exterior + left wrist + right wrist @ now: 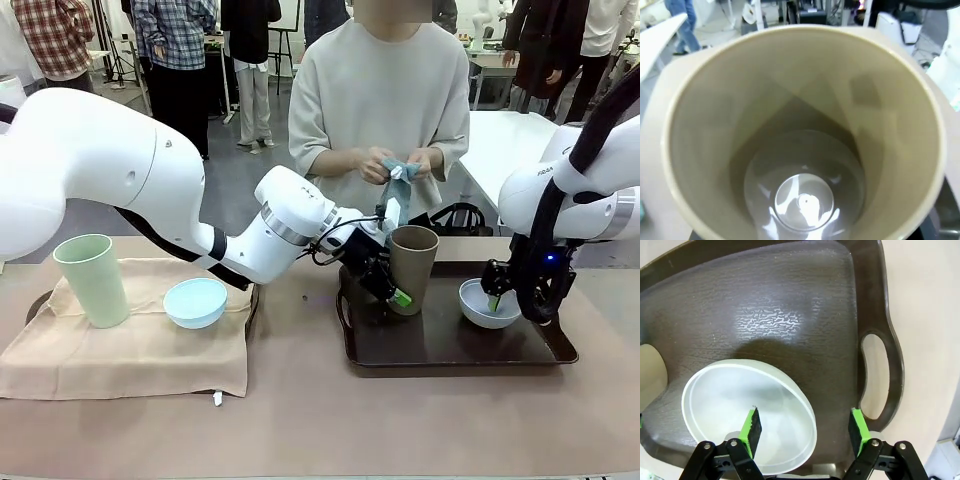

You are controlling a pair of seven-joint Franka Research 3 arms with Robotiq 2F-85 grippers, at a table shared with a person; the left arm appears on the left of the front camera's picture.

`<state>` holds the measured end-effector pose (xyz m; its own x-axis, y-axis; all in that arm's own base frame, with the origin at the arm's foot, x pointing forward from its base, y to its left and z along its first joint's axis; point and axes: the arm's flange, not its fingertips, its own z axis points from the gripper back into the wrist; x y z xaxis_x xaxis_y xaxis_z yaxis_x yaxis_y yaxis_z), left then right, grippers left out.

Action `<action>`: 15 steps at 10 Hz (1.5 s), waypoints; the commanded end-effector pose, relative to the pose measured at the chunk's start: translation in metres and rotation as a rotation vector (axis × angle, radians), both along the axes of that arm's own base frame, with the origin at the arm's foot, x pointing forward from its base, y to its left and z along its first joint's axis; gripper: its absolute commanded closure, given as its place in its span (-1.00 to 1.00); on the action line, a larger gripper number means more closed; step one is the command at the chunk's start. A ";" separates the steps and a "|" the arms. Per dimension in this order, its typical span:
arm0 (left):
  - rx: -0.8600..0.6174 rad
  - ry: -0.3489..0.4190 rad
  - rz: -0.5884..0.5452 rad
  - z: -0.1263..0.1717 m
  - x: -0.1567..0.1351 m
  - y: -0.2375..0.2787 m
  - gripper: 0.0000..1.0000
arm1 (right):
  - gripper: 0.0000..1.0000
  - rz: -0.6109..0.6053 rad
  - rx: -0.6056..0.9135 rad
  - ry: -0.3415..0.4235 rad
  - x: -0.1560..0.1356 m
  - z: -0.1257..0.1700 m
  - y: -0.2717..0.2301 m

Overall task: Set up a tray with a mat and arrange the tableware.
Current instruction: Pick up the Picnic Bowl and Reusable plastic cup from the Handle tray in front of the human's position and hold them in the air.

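The tan-brown cup (413, 262) stands upright at the left end of the dark brown tray (450, 345). My left gripper (402, 292) reaches across to its lower part, jaws wide apart, one green pad showing on the cup's front. The left wrist view looks straight down into the cup (805, 150). The white bowl (488, 305) sits at the tray's right end. My right gripper (804, 420) is open astride the bowl's (730, 405) right rim, one finger inside, one outside, neither pressing. The pale green cup (92, 280) and light blue bowl (195, 302) stand on the beige mat (130, 355).
The mat lies over a second tray (40, 302) at the left. A person stands at the far side holding a pale blue cloth (400, 170) in both hands. The brown tray (790, 300) has a handle hole (875, 375) beside my right fingers. Bare table lies in front.
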<state>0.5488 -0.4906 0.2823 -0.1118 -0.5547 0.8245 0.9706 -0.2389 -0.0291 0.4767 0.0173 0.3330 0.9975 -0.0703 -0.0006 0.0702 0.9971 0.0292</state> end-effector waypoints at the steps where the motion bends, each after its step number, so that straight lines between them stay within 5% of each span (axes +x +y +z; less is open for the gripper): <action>1: -0.040 -0.032 0.002 -0.002 0.006 -0.006 -1.00 | -0.11 0.024 0.043 -0.002 0.008 -0.003 -0.005; 2: -0.044 -0.034 0.003 -0.001 0.004 -0.006 0.14 | 0.37 0.031 0.042 0.004 0.007 -0.004 -0.005; 3: -0.046 -0.033 0.003 -0.002 0.005 -0.006 0.14 | 1.00 0.033 0.043 0.004 0.008 -0.003 -0.005; 4: -0.044 -0.031 0.005 -0.002 0.005 -0.005 1.00 | 1.00 0.033 0.042 0.006 0.008 -0.004 -0.005; 5: -0.041 -0.029 0.006 -0.001 0.005 -0.005 0.18 | 1.00 0.030 0.040 0.007 0.008 -0.003 -0.004; 6: -0.040 -0.028 0.010 -0.001 0.006 -0.003 1.00 | 0.90 0.028 0.037 0.002 0.007 -0.002 -0.005; 8: -0.024 -0.033 0.023 0.002 0.006 0.005 1.00 | 1.00 0.016 0.033 0.008 0.009 -0.003 -0.007; 9: -0.021 -0.035 0.033 0.004 0.006 0.010 0.53 | 1.00 0.014 0.030 0.009 0.011 -0.003 -0.007; 10: -0.020 -0.037 0.043 0.010 0.004 0.014 0.53 | 1.00 0.015 0.032 0.011 0.012 -0.001 -0.008; 11: -0.018 -0.047 0.048 0.025 -0.002 0.020 1.00 | 1.00 -0.007 0.053 0.048 0.007 0.010 -0.005; 12: -0.011 -0.076 0.052 0.051 -0.015 0.025 0.56 | 1.00 0.015 0.042 0.050 -0.010 0.045 -0.007; 15: -0.037 -0.193 0.030 0.160 -0.068 0.039 0.56 | 1.00 0.037 0.077 -0.042 -0.053 0.152 -0.009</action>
<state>0.5129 -0.4731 0.4149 -0.2336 -0.5452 0.8051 0.9663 -0.2220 0.1300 0.4404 0.0115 0.4545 0.9987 -0.0487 0.0155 0.0476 0.9965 0.0690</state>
